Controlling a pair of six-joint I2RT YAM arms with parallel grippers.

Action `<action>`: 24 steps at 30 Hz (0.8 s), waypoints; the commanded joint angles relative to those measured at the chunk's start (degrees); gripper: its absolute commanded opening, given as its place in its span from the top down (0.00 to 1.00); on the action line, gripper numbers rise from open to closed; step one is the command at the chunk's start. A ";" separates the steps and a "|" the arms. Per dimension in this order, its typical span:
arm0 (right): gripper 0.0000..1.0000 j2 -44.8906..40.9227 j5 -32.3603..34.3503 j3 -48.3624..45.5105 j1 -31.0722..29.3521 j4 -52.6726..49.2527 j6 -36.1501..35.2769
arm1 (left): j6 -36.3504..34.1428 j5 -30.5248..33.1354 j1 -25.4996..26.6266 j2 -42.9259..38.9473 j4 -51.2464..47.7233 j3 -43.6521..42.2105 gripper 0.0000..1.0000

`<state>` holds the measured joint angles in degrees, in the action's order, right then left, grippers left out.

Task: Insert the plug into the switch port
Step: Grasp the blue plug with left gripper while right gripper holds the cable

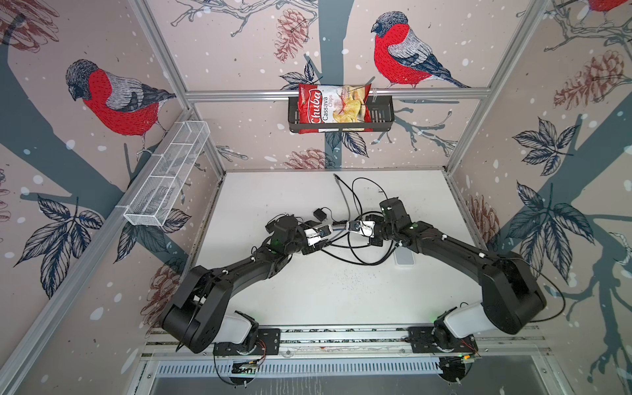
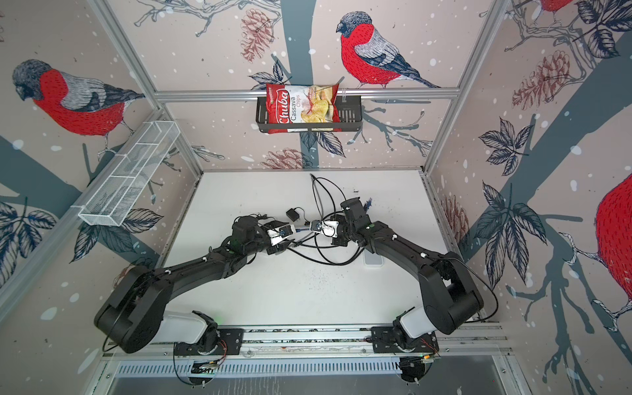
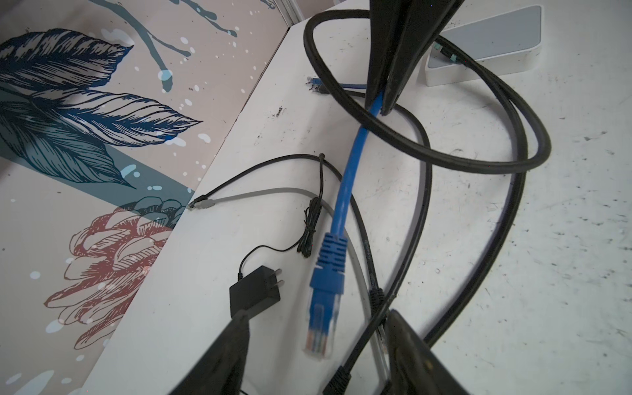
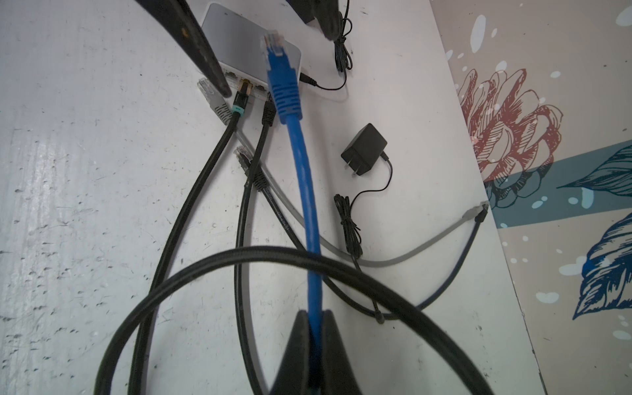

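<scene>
Leftmost, the left gripper (image 3: 318,314) stands with its jaws parted, one finger on either side of the blue plug (image 3: 327,266) with a gap showing on both sides, so it has hold of nothing. Just to its right, the plug hangs above the white table (image 3: 513,273), outside any port, at the end of a short run of blue cable (image 4: 304,191) that the right gripper (image 4: 314,313) pinches between closed jaws. Farther right, the white switch (image 1: 404,257) lies on the table, partly under the right forearm, with a teal-collared black cable (image 4: 238,110) end lying loose beside it.
</scene>
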<state>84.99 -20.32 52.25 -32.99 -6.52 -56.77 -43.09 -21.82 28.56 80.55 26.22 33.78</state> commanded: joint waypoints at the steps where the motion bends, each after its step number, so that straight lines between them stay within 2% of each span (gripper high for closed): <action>1: 1.00 -0.27 -1.13 0.00 -0.06 0.64 0.17 | -0.50 -1.52 -0.02 0.98 2.17 1.07 0.46; 4: 1.00 -0.32 -1.13 0.09 -0.09 0.62 0.17 | -1.13 -1.99 0.01 1.70 1.31 1.54 0.58; 10: 0.99 0.05 -0.78 0.55 -0.19 0.33 0.38 | -1.77 -2.26 -0.05 2.18 1.03 1.56 0.74; 18: 0.95 1.11 -0.43 1.48 -0.49 -0.07 0.74 | -2.26 -2.87 0.00 1.89 0.33 1.99 0.88; 24: 0.89 1.07 2.72 1.54 -0.50 -0.77 1.94 | -2.01 -2.43 -0.04 1.84 0.23 1.61 0.90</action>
<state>86.15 -18.92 53.54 -33.36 -6.57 -56.31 -44.99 -23.42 28.56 82.61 26.13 35.29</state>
